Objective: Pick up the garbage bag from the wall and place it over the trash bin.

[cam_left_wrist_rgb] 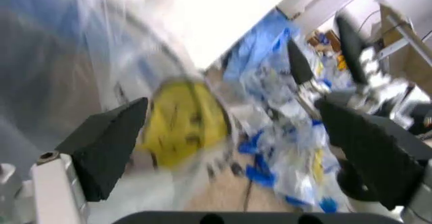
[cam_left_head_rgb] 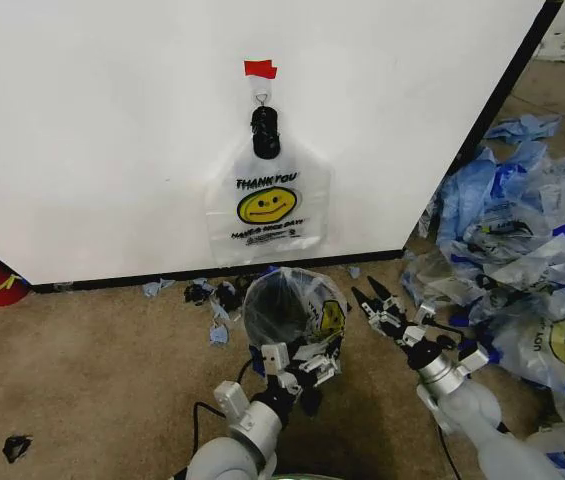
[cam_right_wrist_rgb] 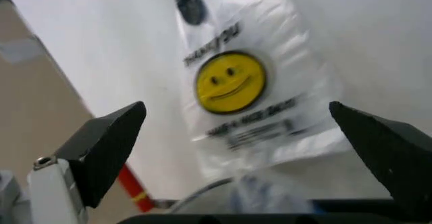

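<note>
Garbage bag (cam_left_head_rgb: 268,205) hanging flat on the white wall (cam_left_head_rgb: 102,120) from a small hook under red tape (cam_left_head_rgb: 260,69), long axis vertical, far beyond and above both grippers, directly behind the trash bin (cam_left_head_rgb: 287,305), which already wears a translucent bag. Right gripper (cam_left_head_rgb: 373,299) low, right of the bin, jaws spread wide, aimed up-left toward the thin, glossy, crinkled plastic with its yellow smiley; seemingly the nearer arm. Left gripper (cam_left_head_rgb: 297,368) at the bin's near rim, jaws wide, holding nothing.
</note>
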